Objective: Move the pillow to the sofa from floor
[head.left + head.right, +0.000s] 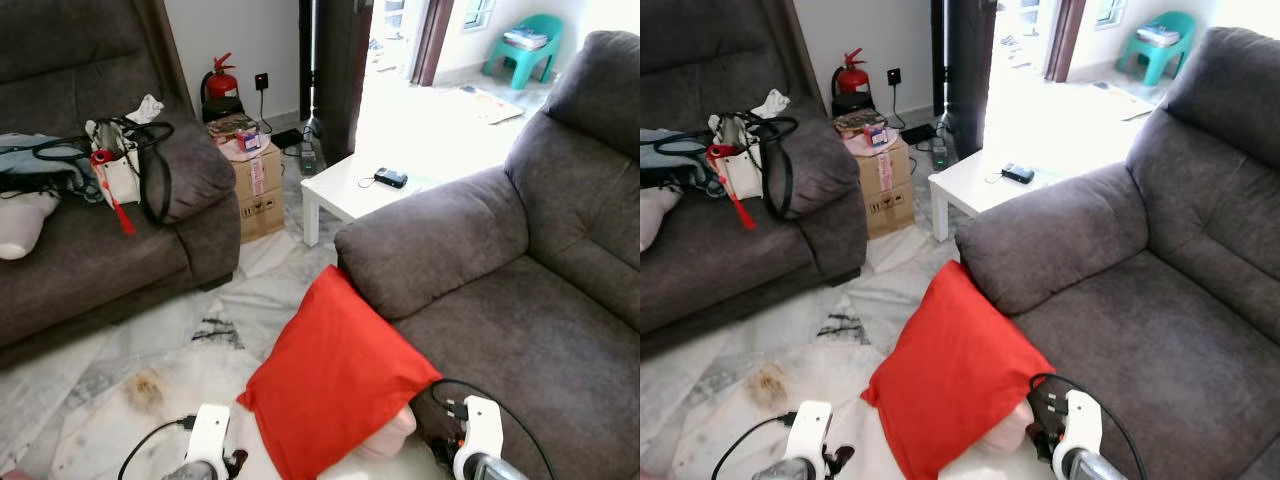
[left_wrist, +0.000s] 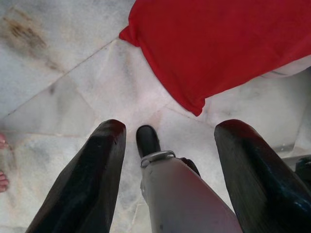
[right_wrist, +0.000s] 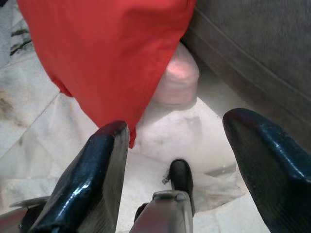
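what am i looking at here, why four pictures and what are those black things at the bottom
This is a walking humanoid robot in a living room. The two wide pictures come from a stereo camera on its head, looking down. The two close pictures come from cameras on its wrists, looking along each gripper's two black fingers.

A red pillow stands tilted on the marble floor, leaning against the grey sofa on the robot's right. The job is to lift it onto the sofa.

The left gripper and right gripper both hang open just short of the pillow, holding nothing. Behind are a second sofa with bags on it and a white table.
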`<state>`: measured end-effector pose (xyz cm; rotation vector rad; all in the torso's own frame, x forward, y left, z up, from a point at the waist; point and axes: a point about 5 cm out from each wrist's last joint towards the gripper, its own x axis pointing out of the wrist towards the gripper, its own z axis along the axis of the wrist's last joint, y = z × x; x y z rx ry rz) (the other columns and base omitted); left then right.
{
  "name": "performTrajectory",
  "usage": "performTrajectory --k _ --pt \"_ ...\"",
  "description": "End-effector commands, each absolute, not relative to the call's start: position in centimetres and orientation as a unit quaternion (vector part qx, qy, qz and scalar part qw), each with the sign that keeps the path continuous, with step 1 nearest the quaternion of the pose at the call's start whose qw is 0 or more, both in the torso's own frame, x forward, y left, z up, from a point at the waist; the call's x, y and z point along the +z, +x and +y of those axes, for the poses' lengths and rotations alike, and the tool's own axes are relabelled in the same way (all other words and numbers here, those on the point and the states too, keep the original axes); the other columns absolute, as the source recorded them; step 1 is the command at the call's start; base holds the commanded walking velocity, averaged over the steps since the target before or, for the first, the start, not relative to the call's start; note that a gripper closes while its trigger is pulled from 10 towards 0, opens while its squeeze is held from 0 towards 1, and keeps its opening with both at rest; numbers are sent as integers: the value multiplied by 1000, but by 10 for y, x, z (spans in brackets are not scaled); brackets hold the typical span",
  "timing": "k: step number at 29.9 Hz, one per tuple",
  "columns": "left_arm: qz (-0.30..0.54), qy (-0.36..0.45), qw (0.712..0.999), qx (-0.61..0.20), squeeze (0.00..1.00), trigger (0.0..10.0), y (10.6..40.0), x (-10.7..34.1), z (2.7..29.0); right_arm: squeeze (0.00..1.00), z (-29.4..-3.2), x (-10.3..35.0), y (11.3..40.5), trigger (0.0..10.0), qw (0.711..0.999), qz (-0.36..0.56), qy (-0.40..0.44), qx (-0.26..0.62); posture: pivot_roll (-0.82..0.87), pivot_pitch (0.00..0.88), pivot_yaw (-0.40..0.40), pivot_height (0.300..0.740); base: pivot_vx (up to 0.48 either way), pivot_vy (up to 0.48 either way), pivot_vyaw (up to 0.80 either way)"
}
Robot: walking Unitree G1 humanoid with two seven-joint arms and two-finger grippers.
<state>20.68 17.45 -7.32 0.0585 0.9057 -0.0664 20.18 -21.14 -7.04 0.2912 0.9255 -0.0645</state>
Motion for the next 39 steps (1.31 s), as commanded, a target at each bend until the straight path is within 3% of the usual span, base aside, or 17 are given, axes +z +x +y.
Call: performTrajectory --k 1,19,30,39 --pt "447 35 893 -33 0 10000 201 -76 177 0 -210 -70 203 10000 885 443 142 -32 -5 44 -19 740 266 0 0" --pt "447 34 893 -32 0 10000 202 -76 178 0 -209 -70 204 10000 885 440 148 -35 -4 58 -19 740 290 0 0" --pt "444 35 895 -26 0 10000 202 -76 178 0 -210 -69 204 10000 885 440 145 -33 3 69 -24 740 0 0 0" --pt "397 40 917 24 0 10000 206 -71 182 0 -212 -67 208 10000 897 418 142 -38 9 83 -22 740 0 0 0"
